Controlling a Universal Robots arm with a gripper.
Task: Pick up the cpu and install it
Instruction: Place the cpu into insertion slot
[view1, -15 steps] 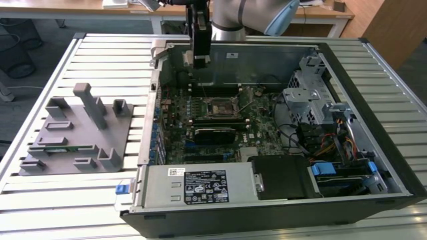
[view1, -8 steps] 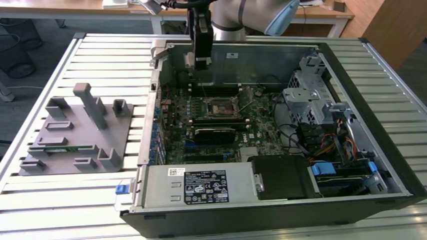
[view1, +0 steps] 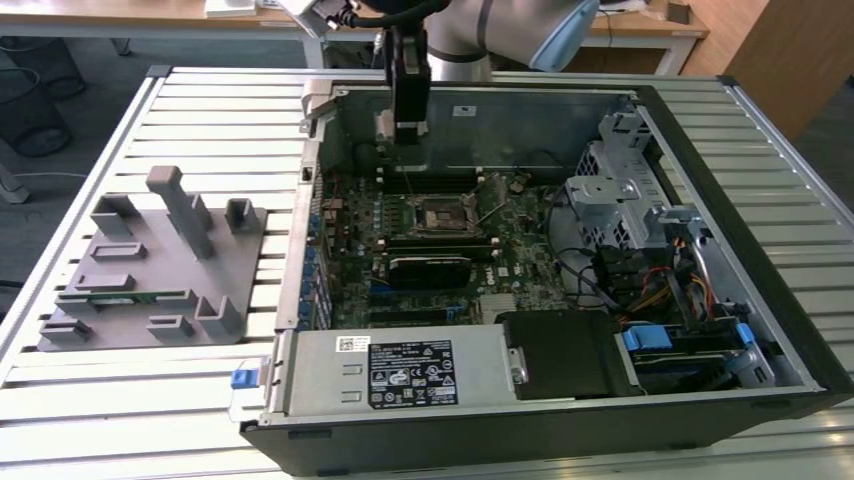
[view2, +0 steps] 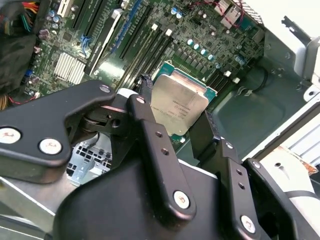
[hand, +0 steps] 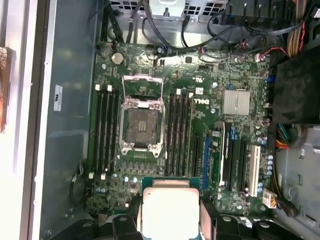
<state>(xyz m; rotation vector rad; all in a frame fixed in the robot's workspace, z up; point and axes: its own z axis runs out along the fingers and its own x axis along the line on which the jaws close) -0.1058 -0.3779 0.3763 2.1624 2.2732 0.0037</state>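
The gripper (view2: 177, 107) hangs inside the open computer case (view1: 747, 300), its two black fingers (view2: 155, 145) pinching the cpu (view2: 179, 102) by opposite edges; the chip's pale silver-grey top shows between them in the second wrist view, held in the air above the green motherboard (view2: 150, 35) and touching nothing else; in the first wrist view the cpu (hand: 170, 212) sits between the same fingers (hand: 131, 215), apart from the socket (hand: 141, 127) and off to one side of it; the socket's dark centre lies bare, with its metal lid (hand: 142, 85) folded back just beside it, and black memory slots (hand: 106, 130) run along both of its flanks; in the exterior view the gripper (view1: 407, 120) is over the part of the case to the left of the socket (view1: 441, 215); the case lies on its side on a slatted metal desk (view1: 134, 400); on the exterior view's left, well apart from the case, a grey plastic fixture (view1: 160, 270) rests on the desk with a thin green memory stick (view1: 127, 297) lying in it.
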